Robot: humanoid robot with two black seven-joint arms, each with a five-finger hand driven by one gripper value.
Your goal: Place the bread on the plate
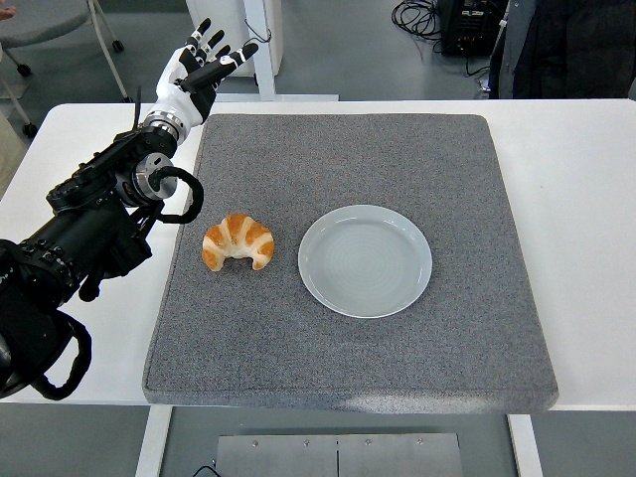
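A golden croissant [238, 241] lies on the grey mat [348, 338], left of centre. A pale blue plate [365, 260] sits on the mat just right of the croissant, empty. My left hand [204, 66] is raised above the table's far left edge, well beyond the croissant, fingers spread and holding nothing. The right arm is out of view.
The mat covers most of the white table [586, 199]. A chair [60, 30] stands at the far left behind the table. Dark cloth hangs at the top right, beside cables and a black box on the floor.
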